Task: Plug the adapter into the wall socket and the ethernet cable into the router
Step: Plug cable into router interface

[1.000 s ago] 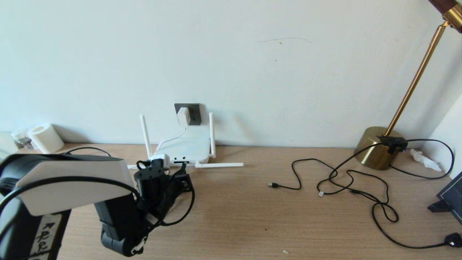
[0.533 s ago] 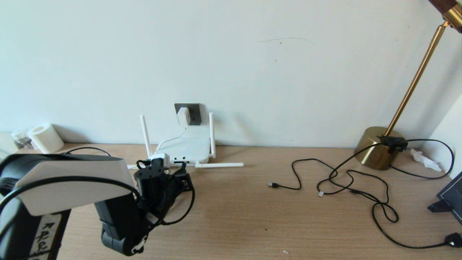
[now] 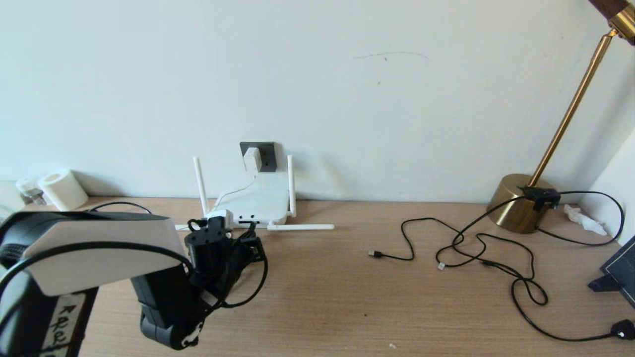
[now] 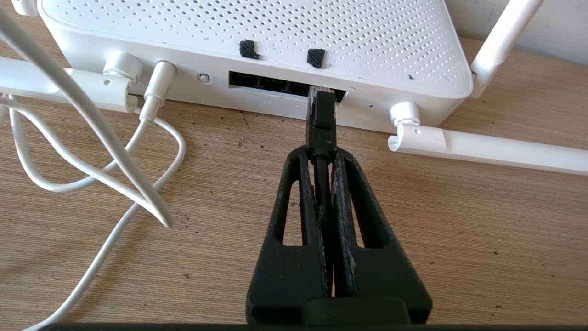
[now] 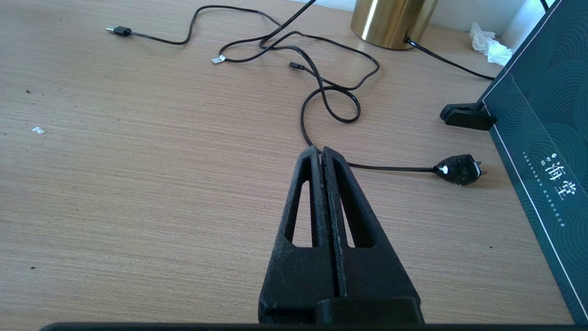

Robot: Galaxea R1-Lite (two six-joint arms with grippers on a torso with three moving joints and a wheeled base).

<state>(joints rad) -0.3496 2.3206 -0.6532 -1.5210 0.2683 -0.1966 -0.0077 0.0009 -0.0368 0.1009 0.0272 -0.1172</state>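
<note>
Left wrist view shows the left hand [image 4: 322, 154] clamped on the ethernet cable [image 4: 320, 120] just behind its plug, the clear tip of the plug sitting at the mouth of the dark port strip on the front edge of the router [image 4: 275, 41]; whether it is fully seated cannot be told. A thin white cord [image 4: 92, 151] loops over the table [image 4: 482, 220] beside the router and ends in a small round plug in the router's front edge. In the head view the adapter [image 3: 251, 159] sits on the wall socket [image 3: 268, 154], on the wall just above the router [image 3: 258, 202], with the left hand [image 3: 246, 236] low in front of the router. Right wrist view shows the right hand [image 5: 323, 154] pressed together on nothing, above the table well away from the router, near thin black cables [image 5: 330, 92] and a brass lamp base [image 5: 390, 20].
</note>
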